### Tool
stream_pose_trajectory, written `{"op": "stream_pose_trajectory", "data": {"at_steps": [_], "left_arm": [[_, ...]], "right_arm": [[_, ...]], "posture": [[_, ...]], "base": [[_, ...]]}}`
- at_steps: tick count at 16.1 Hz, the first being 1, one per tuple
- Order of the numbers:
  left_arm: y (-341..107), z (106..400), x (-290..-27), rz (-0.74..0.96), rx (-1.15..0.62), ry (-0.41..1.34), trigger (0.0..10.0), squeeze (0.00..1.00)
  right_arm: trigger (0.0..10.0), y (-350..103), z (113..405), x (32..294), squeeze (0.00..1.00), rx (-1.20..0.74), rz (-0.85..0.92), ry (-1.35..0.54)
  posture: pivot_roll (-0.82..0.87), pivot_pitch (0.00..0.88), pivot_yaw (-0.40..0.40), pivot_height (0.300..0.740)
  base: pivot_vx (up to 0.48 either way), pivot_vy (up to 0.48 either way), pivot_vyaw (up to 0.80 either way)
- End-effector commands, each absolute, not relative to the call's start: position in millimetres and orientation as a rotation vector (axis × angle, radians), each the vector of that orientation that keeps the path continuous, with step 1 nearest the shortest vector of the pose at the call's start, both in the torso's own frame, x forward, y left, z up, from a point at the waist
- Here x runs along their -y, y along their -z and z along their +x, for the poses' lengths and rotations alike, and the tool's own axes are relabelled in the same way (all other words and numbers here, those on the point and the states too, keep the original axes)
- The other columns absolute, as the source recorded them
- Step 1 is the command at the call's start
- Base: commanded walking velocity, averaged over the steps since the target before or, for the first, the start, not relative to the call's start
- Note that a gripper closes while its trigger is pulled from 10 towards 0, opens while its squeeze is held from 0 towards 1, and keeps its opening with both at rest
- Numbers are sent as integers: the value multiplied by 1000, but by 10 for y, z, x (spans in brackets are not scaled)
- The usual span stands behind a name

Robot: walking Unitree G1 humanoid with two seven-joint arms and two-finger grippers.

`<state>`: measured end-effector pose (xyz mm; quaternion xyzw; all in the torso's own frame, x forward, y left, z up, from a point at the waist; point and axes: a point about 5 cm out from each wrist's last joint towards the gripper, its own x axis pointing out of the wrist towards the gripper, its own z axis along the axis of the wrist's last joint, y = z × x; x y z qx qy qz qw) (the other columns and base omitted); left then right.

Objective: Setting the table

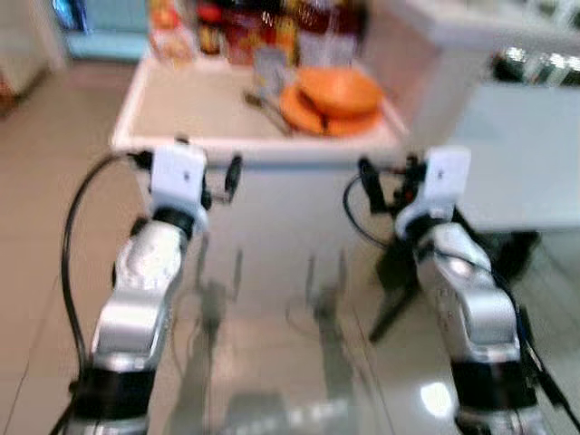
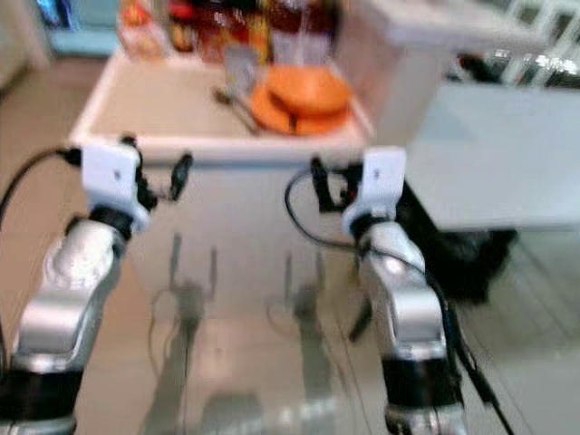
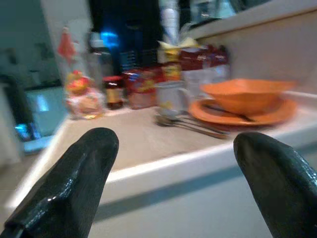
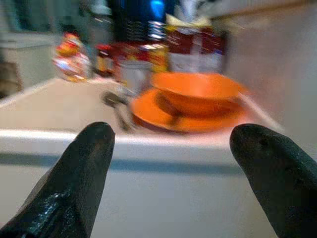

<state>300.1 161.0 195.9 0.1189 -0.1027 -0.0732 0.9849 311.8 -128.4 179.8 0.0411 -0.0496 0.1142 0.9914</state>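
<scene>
**Approach to the counter, nothing picked up yet**

White counter (image 1: 181, 113) stood just ahead of the robot, w/ shiny tiled floor (image 1: 272, 362) below; frames blurred. Both arms were raised toward its near edge. Left gripper (image 1: 217, 177) and right gripper (image 1: 385, 181) each had fingers spread apart, holding nothing, both short of the counter edge and higher than the top.

Tableware sat at the far right of the counter top: 1 orange bowl (image 4: 195, 91) resting on orange plates (image 1: 322, 113) (2 by the look, stacked or overlapping; blur makes it hard to tell), 1 grey cup (image 3: 171, 96) just left of them, plus spoons (image 3: 190, 125), prob. 2, lying beside the plate. Row of jars and packets (image 3: 143, 84) lined the far edge; count unclear.

Step in hand, as I judge it: closing in, pre-grasp. Next move needs grippers reaching far-right to the bowl or plate rim.
</scene>
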Motion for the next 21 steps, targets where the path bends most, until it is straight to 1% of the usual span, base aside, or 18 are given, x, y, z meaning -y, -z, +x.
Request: {"op": "stream_pose_trajectory", "data": {"at_steps": [1,8,12,13,14,15,17,18,19,20,21], "left_arm": [[-1992,3003,-1657,247,216,130,10000,0],[-1991,2999,-1654,252,216,135,10000,0],[-2006,3000,-1626,254,224,153,10000,0],[-2017,2992,-1600,249,230,175,10000,0],[-2023,2985,-1585,236,230,187,10000,0],[-2047,2961,-1582,176,230,211,10000,0],[-2073,2963,-1649,200,244,206,10000,0],[-2076,2966,-1671,204,243,202,10000,0],[-2086,2960,-1682,205,248,202,10000,0],[-2109,2951,-1705,210,255,199,10000,0],[-2132,2936,-1716,217,265,206,10000,0]], "right_arm": [[10000,-1848,3116,1221,0,117,85,-257],[10000,-1831,3115,1205,0,105,103,-269],[10000,-1850,3066,1249,0,123,139,-254],[10000,-1887,3012,1281,0,165,160,-250],[10000,-1930,2966,1290,0,208,189,-255],[10000,-1992,2885,1284,0,263,218,-277],[10000,-1975,2864,1251,0,239,232,-312],[10000,-1968,2862,1239,690,228,227,-323],[10000,-1960,2857,1221,690,217,231,-342],[10000,-1930,2840,1177,1000,179,249,-390],[10000,-1920,2827,1157,1000,171,260,-412]], "posture": [[103,0,-102,740],[103,0,-105,740],[100,0,-100,740],[98,0,-95,740],[99,0,-94,740],[98,0,-92,740],[98,0,-91,740],[98,0,-91,740],[99,0,-93,740],[102,0,-96,740],[103,0,-97,740]], "base": [[480,0,0],[480,0,0],[480,0,-800],[480,0,0],[375,0,0],[0,0,0],[0,0,0],[0,0,0],[0,0,0],[0,0,0],[0,0,0]]}}
